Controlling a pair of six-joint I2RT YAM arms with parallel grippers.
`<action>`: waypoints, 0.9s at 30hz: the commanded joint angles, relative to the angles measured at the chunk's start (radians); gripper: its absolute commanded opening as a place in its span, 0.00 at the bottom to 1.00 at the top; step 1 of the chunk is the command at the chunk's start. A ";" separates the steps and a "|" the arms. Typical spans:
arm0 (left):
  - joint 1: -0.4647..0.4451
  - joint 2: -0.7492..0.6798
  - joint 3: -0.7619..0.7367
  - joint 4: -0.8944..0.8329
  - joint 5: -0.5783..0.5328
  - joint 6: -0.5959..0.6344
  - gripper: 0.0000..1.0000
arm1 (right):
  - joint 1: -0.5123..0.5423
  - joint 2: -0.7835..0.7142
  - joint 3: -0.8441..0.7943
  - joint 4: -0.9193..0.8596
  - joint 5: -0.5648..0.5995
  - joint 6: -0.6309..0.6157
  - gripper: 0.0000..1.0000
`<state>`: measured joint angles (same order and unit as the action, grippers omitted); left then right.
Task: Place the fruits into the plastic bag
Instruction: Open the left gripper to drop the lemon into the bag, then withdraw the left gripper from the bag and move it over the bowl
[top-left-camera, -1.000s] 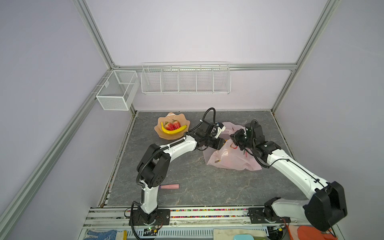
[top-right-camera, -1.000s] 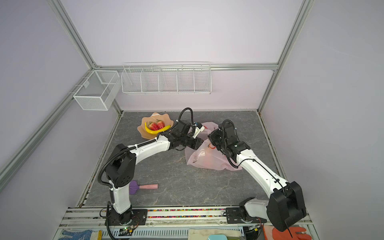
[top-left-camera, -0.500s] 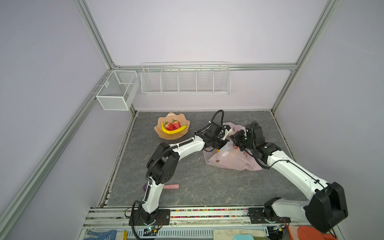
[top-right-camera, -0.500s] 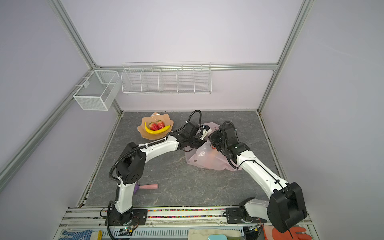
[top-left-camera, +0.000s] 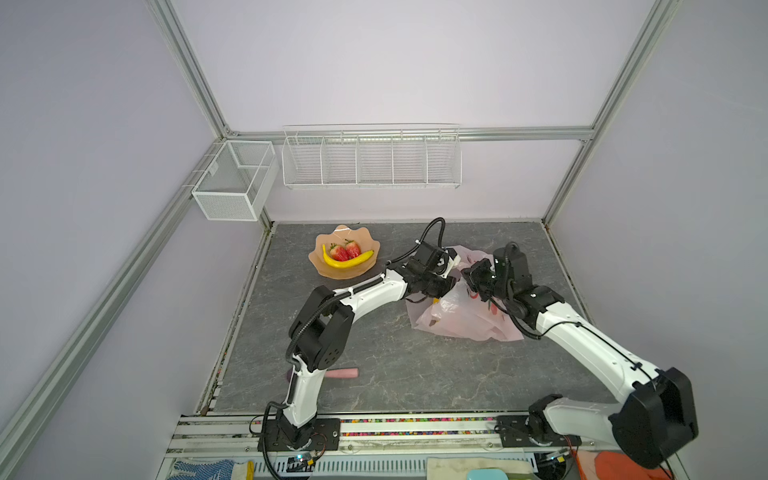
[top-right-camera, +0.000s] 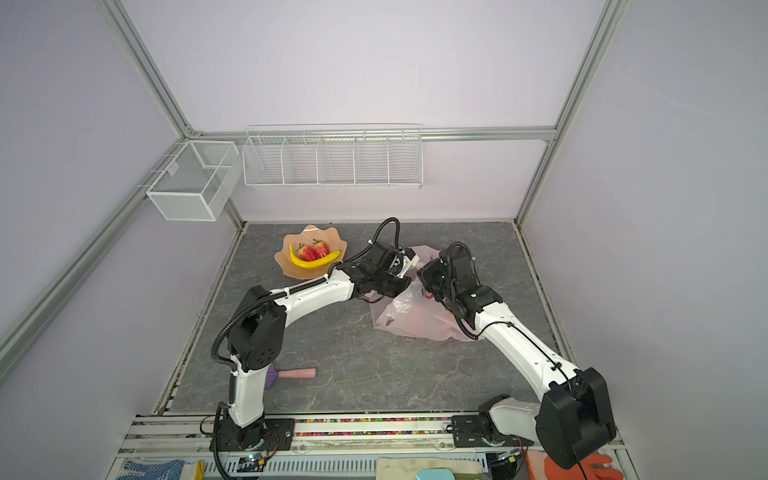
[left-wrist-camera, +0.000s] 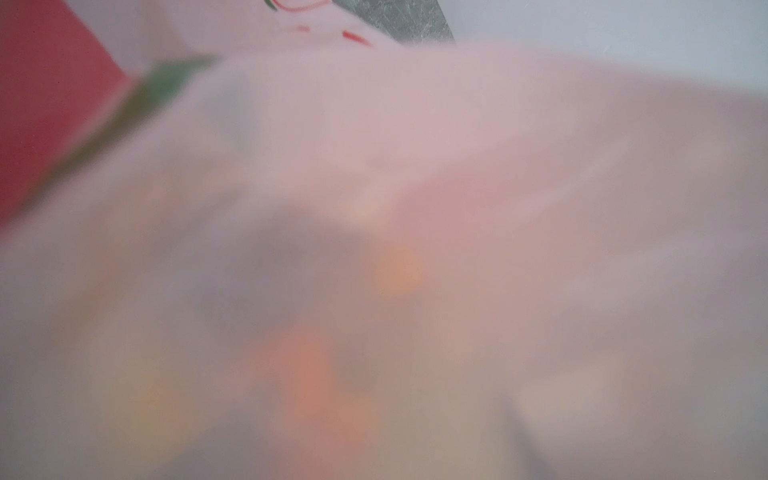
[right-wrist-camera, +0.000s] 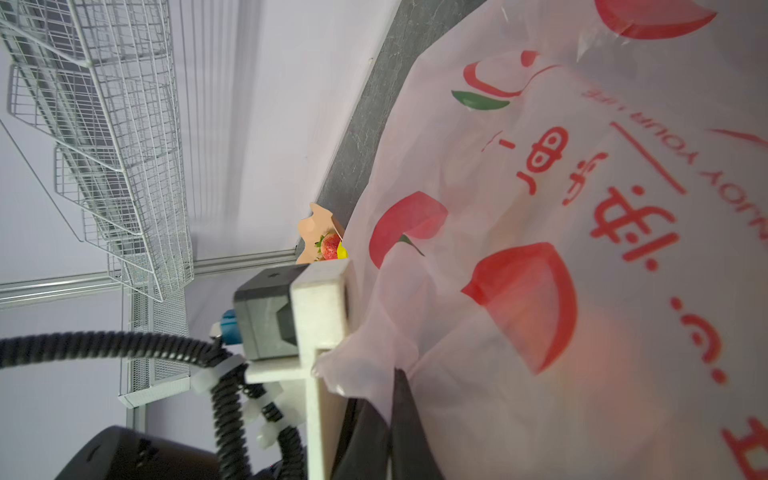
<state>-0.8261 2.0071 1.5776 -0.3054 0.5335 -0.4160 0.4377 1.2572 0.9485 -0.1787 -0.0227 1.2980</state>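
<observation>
Low in the frame, in both top views, one pink-handled utensil (top-right-camera: 297, 372) lies on the bench (top-left-camera: 395, 374), part hidden by the left arm; not a fruit, leave it. Mid frame, right of centre: one bag (top-left-camera: 465, 322), slumped on the bench. Right gripper (top-left-camera: 471, 277) is clamped on the bag's rim film and raised, likely to keep the mouth open. Left gripper (top-left-camera: 448, 287) is pushed into that mouth; film covers its wrist camera, so jaw state can't be told. Blurred orange blobs (left-wrist-camera: 399, 270) show through the film, probably fruit already inside, count unclear. Further up, left of centre: one bowl (top-left-camera: 328, 272) with one banana (top-left-camera: 348, 260) and two strawberries (top-left-camera: 339, 252), not yet bagged. Top: two wire baskets (top-left-camera: 372, 158) on the wall.
</observation>
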 joint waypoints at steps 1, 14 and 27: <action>0.026 -0.086 -0.016 0.008 -0.021 -0.032 0.85 | -0.004 -0.021 -0.006 -0.008 -0.002 0.017 0.06; 0.111 -0.232 -0.071 -0.135 -0.174 -0.018 0.83 | -0.006 -0.028 0.014 -0.062 0.014 -0.012 0.06; 0.210 -0.399 -0.165 -0.244 -0.481 -0.089 0.87 | -0.008 -0.026 0.019 -0.067 0.018 -0.015 0.06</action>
<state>-0.6365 1.6493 1.4311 -0.5121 0.1570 -0.4866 0.4320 1.2510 0.9497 -0.2287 -0.0189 1.2823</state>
